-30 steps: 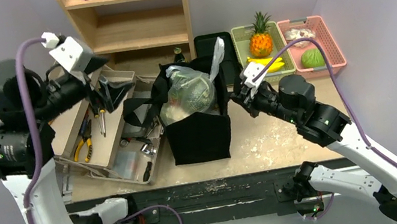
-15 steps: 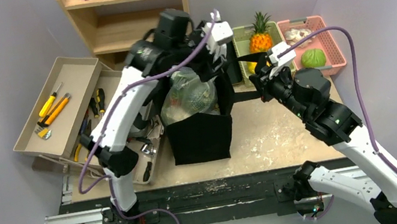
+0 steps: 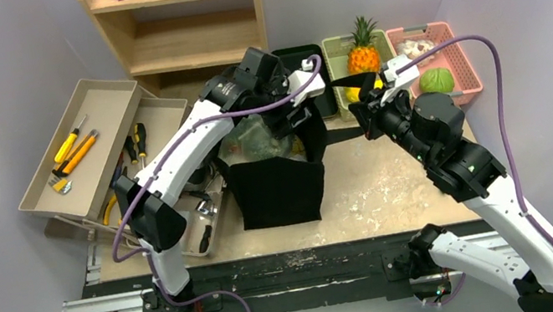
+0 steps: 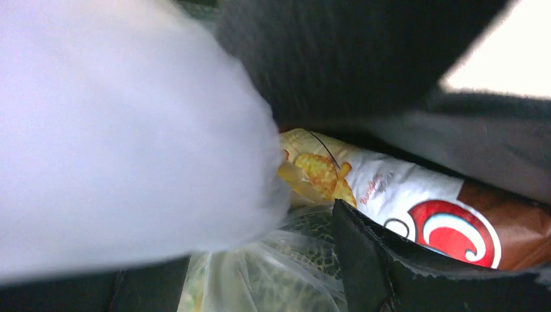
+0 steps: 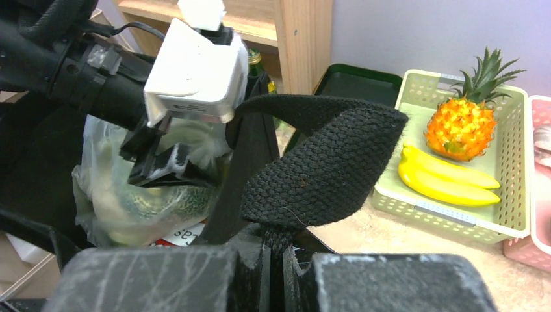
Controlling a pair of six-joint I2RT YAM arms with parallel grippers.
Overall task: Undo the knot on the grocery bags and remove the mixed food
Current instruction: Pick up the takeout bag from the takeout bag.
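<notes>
The black cloth bag point(image 3: 277, 190) stands upright at mid-table. The see-through plastic bag point(image 3: 253, 139) with a green melon point(image 5: 162, 205) sits in its mouth, and a red-brown chip packet point(image 4: 442, 214) lies beside it. My left gripper point(image 3: 285, 125) reaches down into the bag mouth, its jaws apart on either side of the plastic bag's neck point(image 4: 260, 273). The bag's white twisted top blurs the left of the left wrist view. My right gripper point(image 5: 273, 250) is shut on the black strap handle point(image 5: 325, 156) and holds it out to the right of the bag.
Tan tool trays point(image 3: 106, 95) with yellow-handled tools lie at the left. A wooden shelf point(image 3: 188, 52) stands behind. A black tray point(image 3: 294, 55), a green basket point(image 3: 333, 45) with pineapple and bananas, and a pink basket point(image 3: 453, 37) sit at the back right.
My left arm swung from the tool trays over to the bag and dropped its gripper into the bag mouth. My right gripper pulled the strap up and to the right.
</notes>
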